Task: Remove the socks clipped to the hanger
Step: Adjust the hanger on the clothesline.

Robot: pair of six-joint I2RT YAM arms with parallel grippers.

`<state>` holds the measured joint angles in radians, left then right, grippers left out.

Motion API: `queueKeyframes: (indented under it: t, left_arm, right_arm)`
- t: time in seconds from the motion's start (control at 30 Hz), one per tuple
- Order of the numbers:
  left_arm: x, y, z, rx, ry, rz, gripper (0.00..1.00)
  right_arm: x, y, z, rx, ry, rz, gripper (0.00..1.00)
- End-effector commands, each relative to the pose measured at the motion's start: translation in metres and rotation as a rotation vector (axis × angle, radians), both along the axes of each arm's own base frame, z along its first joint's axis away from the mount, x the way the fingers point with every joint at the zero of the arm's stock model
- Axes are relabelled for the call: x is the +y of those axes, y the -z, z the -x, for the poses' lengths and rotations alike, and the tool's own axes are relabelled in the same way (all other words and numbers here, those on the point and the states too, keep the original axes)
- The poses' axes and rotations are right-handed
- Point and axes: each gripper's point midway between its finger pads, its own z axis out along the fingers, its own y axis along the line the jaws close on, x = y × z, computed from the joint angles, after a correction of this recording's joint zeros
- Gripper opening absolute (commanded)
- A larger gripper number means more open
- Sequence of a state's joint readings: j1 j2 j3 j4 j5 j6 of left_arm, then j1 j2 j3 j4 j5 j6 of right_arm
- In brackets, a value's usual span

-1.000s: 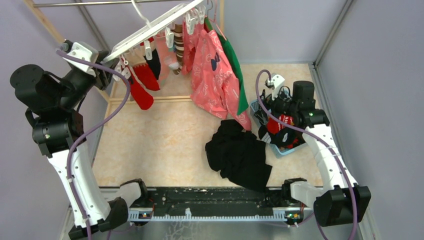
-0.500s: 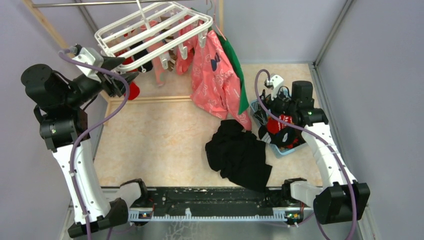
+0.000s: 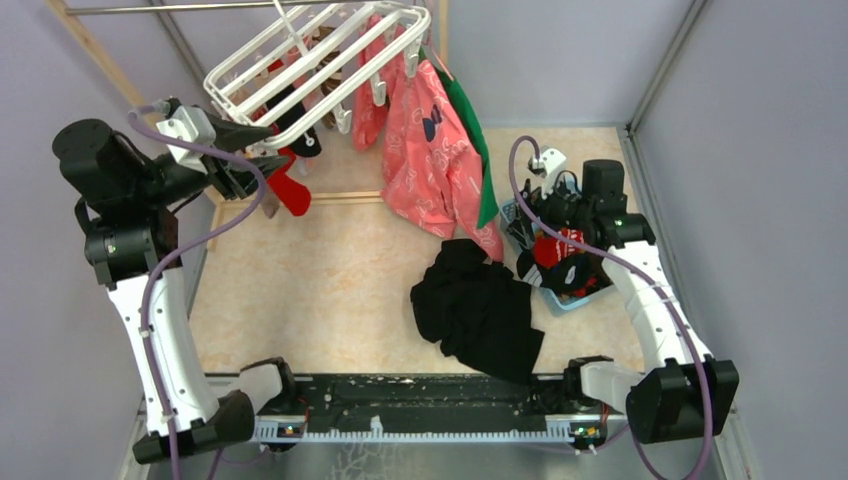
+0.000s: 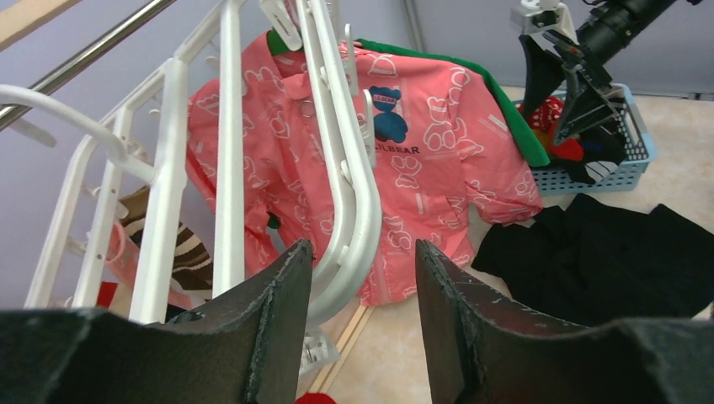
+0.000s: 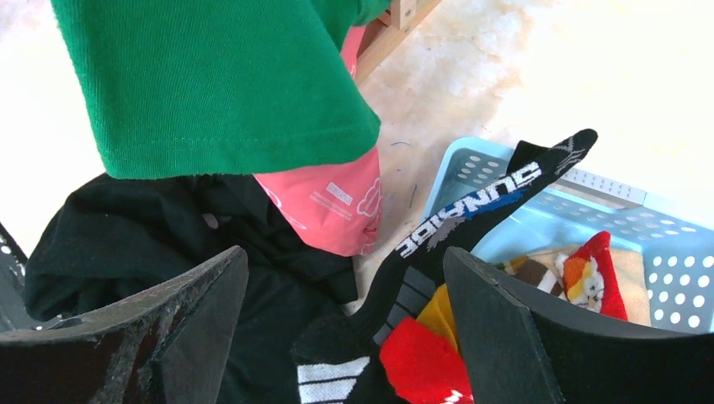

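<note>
The hanger [image 4: 227, 168] has swung back nearly level just ahead of the left gripper [image 4: 362, 269], whose jaws are half open and empty. Socks [image 3: 290, 190] still hang clipped just beyond it, none freed. The right gripper [image 5: 345, 278] gapes empty above the basket [image 5: 640, 227].

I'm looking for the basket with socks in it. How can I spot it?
Find the hanging pink bear-print shirt, then drop to the black cloth heap on the table below it. Just right of that heap sits the light blue plastic basket: the only thing with hole-dotted walls and socks piled inside.
</note>
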<state>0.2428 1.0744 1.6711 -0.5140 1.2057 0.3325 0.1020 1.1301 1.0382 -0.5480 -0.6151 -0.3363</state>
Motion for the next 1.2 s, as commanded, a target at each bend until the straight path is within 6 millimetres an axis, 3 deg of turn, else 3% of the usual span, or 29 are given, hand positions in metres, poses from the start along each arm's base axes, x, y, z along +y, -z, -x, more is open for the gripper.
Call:
queueKeyframes:
  t: [0.0, 0.27, 0.47, 0.6, 0.8, 0.97, 1.17]
  left_arm:
    - [-0.015, -0.002, 0.007, -0.022, 0.165, -0.025, 0.54]
    - [-0.034, 0.003, 0.0, -0.04, 0.281, -0.044, 0.48]
    - [-0.047, 0.012, -0.028, -0.043, 0.214, -0.114, 0.28]
    - [-0.041, 0.013, -0.039, -0.035, 0.149, -0.127, 0.16]
    - [-0.026, 0.021, -0.04, -0.061, 0.036, -0.205, 0.01]
    - [-0.005, 0.031, -0.041, -0.069, -0.095, -0.302, 0.0]
    - [0.02, 0.03, -0.042, -0.068, -0.244, -0.375, 0.0]
  right_arm:
    - [-0.002, -0.026, -0.01, -0.07, 0.012, 0.006, 0.86]
    - [-0.01, -0.02, -0.013, -0.055, 0.036, 0.057, 0.86]
    - [-0.013, -0.016, -0.013, -0.046, 0.045, 0.076, 0.86]
    - [-0.015, -0.01, -0.014, -0.04, 0.05, 0.082, 0.86]
    - [-0.015, -0.01, -0.015, -0.04, 0.049, 0.087, 0.86]
    - [-0.017, -0.008, -0.014, -0.039, 0.049, 0.1, 0.86]
    - [-0.015, -0.001, -0.016, -0.027, 0.045, 0.093, 0.86]
